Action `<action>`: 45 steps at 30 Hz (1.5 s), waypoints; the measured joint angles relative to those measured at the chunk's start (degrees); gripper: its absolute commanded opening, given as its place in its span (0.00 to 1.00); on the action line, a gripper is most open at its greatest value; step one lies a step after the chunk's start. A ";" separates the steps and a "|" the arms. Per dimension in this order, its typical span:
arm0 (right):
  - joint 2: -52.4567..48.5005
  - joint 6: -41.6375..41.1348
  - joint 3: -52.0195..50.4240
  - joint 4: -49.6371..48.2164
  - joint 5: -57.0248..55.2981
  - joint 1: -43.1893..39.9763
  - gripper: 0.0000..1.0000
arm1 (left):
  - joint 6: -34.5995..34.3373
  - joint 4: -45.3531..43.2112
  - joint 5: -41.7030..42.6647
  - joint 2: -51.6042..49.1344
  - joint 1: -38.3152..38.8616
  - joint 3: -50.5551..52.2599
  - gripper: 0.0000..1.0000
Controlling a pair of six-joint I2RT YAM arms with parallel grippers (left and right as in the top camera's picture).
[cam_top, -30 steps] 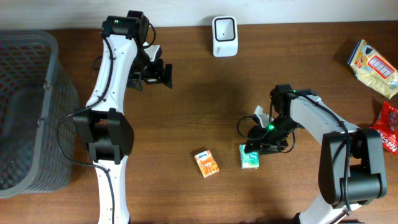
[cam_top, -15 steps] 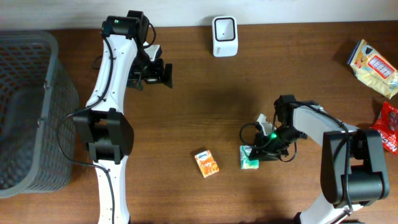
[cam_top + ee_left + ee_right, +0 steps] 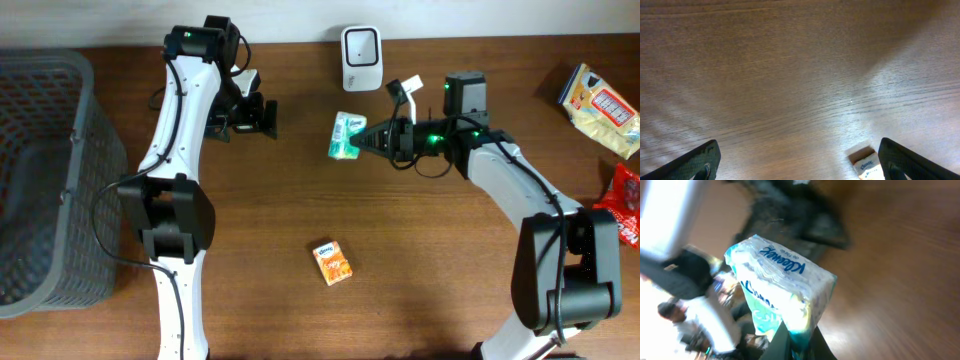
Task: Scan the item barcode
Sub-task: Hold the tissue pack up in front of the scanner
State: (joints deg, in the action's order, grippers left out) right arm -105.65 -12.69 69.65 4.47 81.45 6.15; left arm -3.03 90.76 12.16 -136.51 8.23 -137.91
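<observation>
At six o'clock on the table (image 3: 450, 300), nearest the arm bases, a small orange carton (image 3: 333, 262) lies flat by itself. Farther out, just past the middle, my right claw (image 3: 360, 140) is clamped on the tissue pack (image 3: 346, 137). It pinches one end, so the pack sticks out toward nine o'clock, held up off the wood. On the right wrist camera I read blue Kleenex lettering on the white and green wrapper, and the pack sits tilted. My left claw (image 3: 268, 119) hangs at about eleven o'clock with its fingers spread wide, gripping nothing. Beyond the pack, near it but apart, the white scanner (image 3: 360, 45) stands at twelve o'clock by the far edge. A grey basket (image 3: 40, 170) sits at nine o'clock. A red packet (image 3: 625, 205) lies at three o'clock and a yellow packet (image 3: 600, 95) at two.
</observation>
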 measured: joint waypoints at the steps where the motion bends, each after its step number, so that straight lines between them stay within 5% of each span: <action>1: 0.00 -1.60 0.00 -1.97 2.16 0.68 0.04 | 0.00 0.02 -0.02 0.00 0.00 0.00 0.99; 8: -0.04 -12.59 -0.07 -11.34 5.70 0.74 0.04 | 0.00 0.00 0.00 0.00 0.00 0.02 0.99; 25: -0.04 -9.77 -1.31 -9.42 5.64 0.74 0.04 | 0.00 0.07 0.00 0.00 0.00 0.02 0.99; 28: -0.04 -19.78 -1.18 -8.52 -13.03 0.63 0.04 | 0.00 0.02 -0.02 0.00 0.00 0.02 0.99; 30: -0.09 -19.71 2.75 8.46 -34.23 0.81 0.04 | 0.02 -0.02 -0.09 0.00 0.02 0.02 0.99; 32: -0.48 -14.05 11.98 28.13 -61.64 1.57 0.04 | 0.00 -0.42 -0.04 0.00 0.07 0.02 0.99; 35: -0.48 -6.73 21.64 29.24 -83.78 4.39 0.04 | 0.00 -2.40 -0.07 0.00 0.07 0.02 0.99; 40: -4.33 18.53 23.93 2.97 -101.83 13.35 0.04 | 0.00 -2.75 -0.07 0.00 0.07 0.04 0.99; 41: -8.22 29.94 24.13 -6.62 -104.54 14.84 0.04 | 0.00 -2.67 -0.07 0.00 0.07 0.04 0.99; 45: -18.56 53.83 24.00 -17.14 -106.62 15.80 0.04 | 0.00 -5.62 -0.11 0.11 0.17 5.18 0.99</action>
State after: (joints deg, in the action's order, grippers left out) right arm -124.20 41.15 93.65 -12.67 -25.17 21.96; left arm -3.03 85.14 12.05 -136.40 8.40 -132.73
